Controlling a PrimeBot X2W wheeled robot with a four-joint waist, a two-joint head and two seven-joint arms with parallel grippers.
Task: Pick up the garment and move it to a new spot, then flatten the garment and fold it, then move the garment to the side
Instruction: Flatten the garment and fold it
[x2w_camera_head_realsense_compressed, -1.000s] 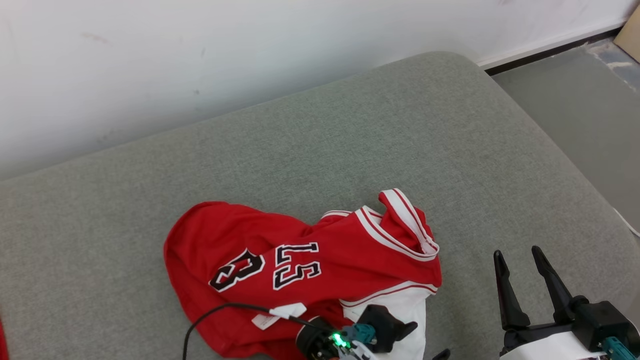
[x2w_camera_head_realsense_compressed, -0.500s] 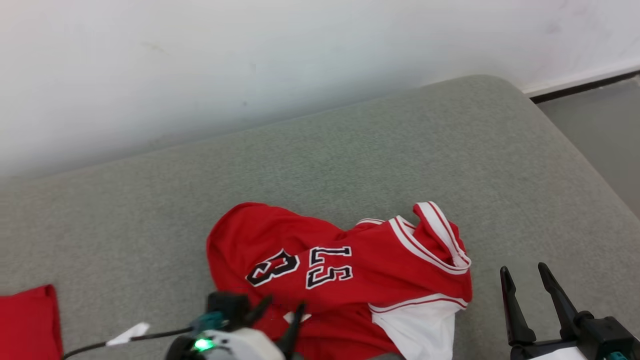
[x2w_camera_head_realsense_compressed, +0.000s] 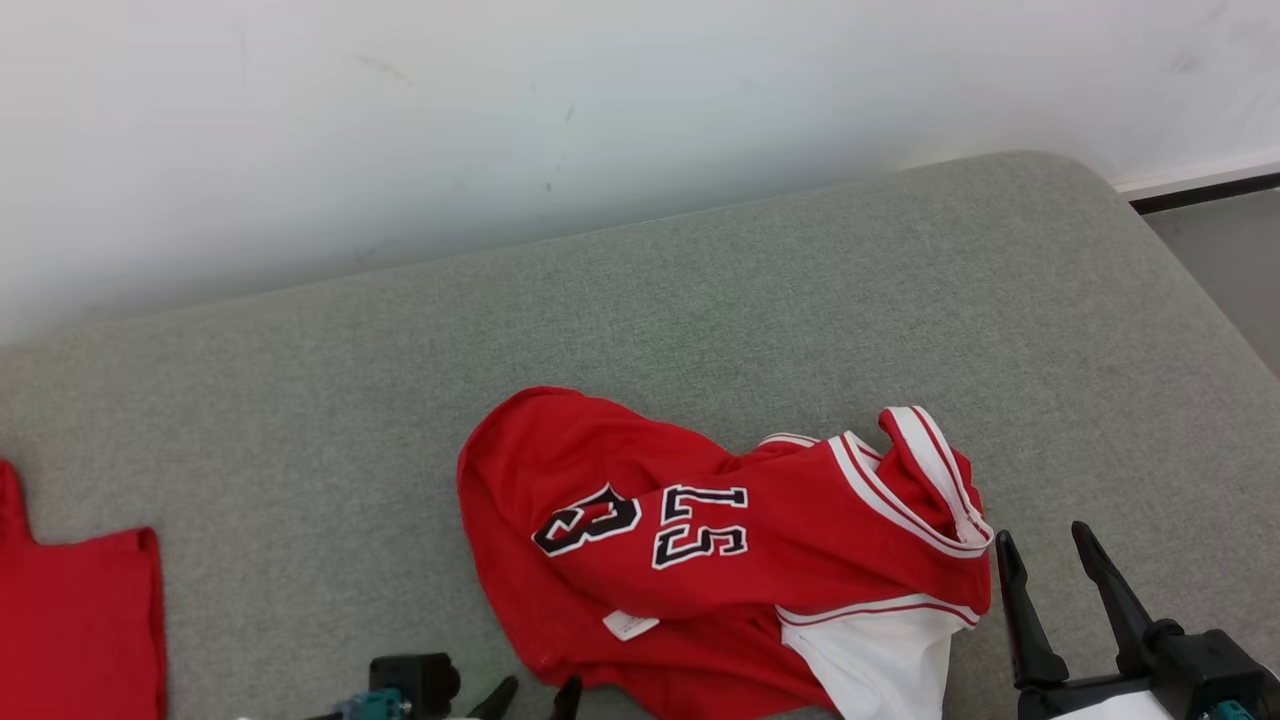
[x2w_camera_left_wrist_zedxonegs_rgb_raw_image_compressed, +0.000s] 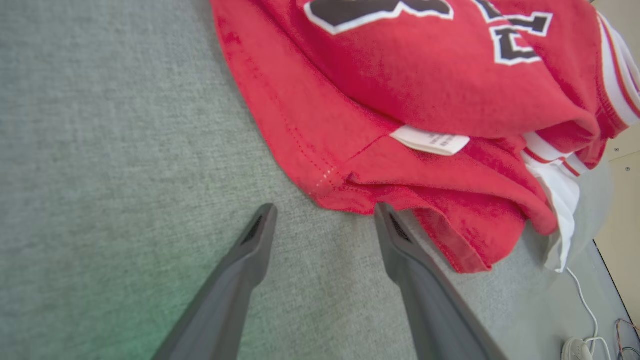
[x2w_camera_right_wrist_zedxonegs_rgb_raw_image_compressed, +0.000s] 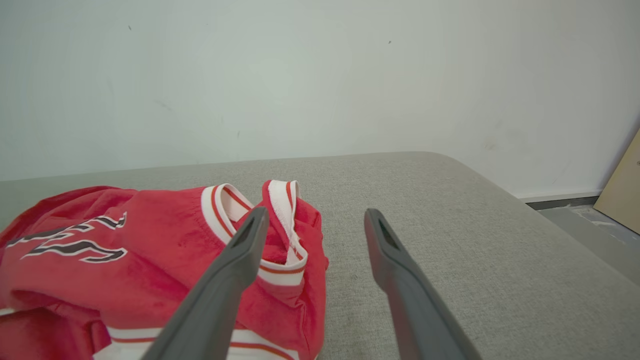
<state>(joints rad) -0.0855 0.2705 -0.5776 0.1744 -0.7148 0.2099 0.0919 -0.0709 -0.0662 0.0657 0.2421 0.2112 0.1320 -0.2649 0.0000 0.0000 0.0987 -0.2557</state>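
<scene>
The garment (x2w_camera_head_realsense_compressed: 720, 560) lies crumpled, flattening seemingly next: left end effector (x2w_camera_left_wrist_zedxonegs_rgb_raw_image_compressed: 322, 212) and right end effector (x2w_camera_right_wrist_zedxonegs_rgb_raw_image_compressed: 312, 217), both open, should grip its edges.

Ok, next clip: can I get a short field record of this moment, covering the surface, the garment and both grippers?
surface: grey cloth-covered table against a pale wall
garment: red jersey, crumpled, not flattened or folded; black numbers face up, white label showing
left gripper: fingers apart, holding nothing, tips at the garment's near hem; contact cannot be told
right gripper: fingers apart, holding nothing, beside the striped trim end
other: second red cloth at the head view's left edge
task stage: garment not grasped
</scene>
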